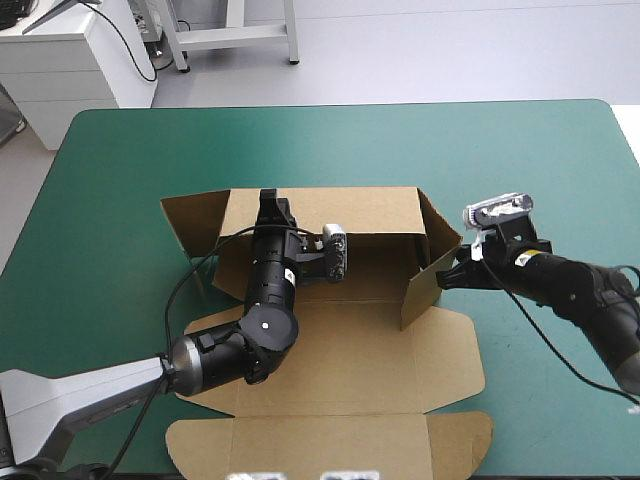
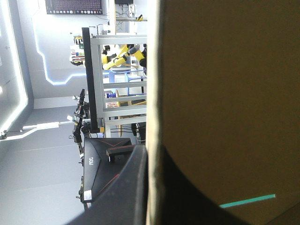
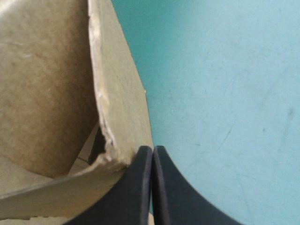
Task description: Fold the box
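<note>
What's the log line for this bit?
box: walls partly raised | left gripper: shut on back wall | right gripper: shut, beside right wall

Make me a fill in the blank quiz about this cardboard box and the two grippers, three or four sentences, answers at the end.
1. The brown box sits on a cover coloured ____.
2. The left gripper has its jaws shut on the box's long raised ____ wall.
3. The right gripper has its jaws ____, nothing between them, beside the box's right wall.
4. The box's near panels lie ____ on the cover.
Missing words: teal-green; far; shut; flat.
</note>
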Controlling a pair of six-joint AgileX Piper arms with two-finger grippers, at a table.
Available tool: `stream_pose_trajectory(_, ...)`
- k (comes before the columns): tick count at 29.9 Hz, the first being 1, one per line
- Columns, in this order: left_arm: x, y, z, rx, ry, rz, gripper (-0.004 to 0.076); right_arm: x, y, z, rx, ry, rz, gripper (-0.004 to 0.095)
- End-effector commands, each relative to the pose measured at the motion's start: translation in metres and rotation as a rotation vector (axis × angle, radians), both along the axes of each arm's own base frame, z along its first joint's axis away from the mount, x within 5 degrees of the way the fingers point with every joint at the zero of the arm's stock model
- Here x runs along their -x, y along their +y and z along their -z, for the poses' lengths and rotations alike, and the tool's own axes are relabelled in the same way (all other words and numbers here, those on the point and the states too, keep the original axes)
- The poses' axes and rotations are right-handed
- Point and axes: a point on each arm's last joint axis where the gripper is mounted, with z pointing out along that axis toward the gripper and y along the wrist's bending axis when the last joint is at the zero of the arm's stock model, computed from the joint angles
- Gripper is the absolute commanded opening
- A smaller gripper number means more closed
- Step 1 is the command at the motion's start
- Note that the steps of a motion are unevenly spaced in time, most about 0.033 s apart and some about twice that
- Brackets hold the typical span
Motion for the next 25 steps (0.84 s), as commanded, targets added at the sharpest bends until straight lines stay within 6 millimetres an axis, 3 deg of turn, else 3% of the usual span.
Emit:
stream_pose_trajectory(1, 0.003, 0.005, -0.025, 0.035, -0.094, -0.009, -0.0008, 0.006, -0.006, -0.008, 0.002, -0.194, 0.032, -0.0019)
stream_pose_trajectory(7, 0.003, 0.005, -0.025, 0.035, -0.095, -0.008, -0.0008, 0.007, -0.005, -0.001, 0.076, -0.204, -0.034, 0.0041)
stream_pose_trajectory(10, 0.003, 0.005, -0.025, 0.035, -0.093, -0.005, -0.0008, 0.007, -0.004, 0.003, 0.130, -0.191, -0.096, 0.0179)
stream_pose_trajectory(15, 0.003, 0.004, -0.025, 0.036, -0.091, -0.001, -0.0008, 0.005, 0.001, 0.010, 0.201, -0.170, -0.214, 0.0498)
stream_pose_trajectory(17, 0.003, 0.004, -0.024, 0.036, -0.090, 0.003, -0.0008, 0.003, 0.005, 0.012, 0.211, -0.156, -0.276, 0.0559)
stream_pose_trajectory(21, 0.003, 0.003, -0.024, 0.037, -0.088, 0.008, -0.0008, -0.002, 0.013, 0.017, 0.184, -0.137, -0.371, 0.0563)
stream_pose_trajectory(25, 0.003, 0.003, -0.024, 0.037, -0.088, 0.008, -0.0008, -0.009, 0.016, 0.023, 0.139, -0.115, -0.350, 0.0563)
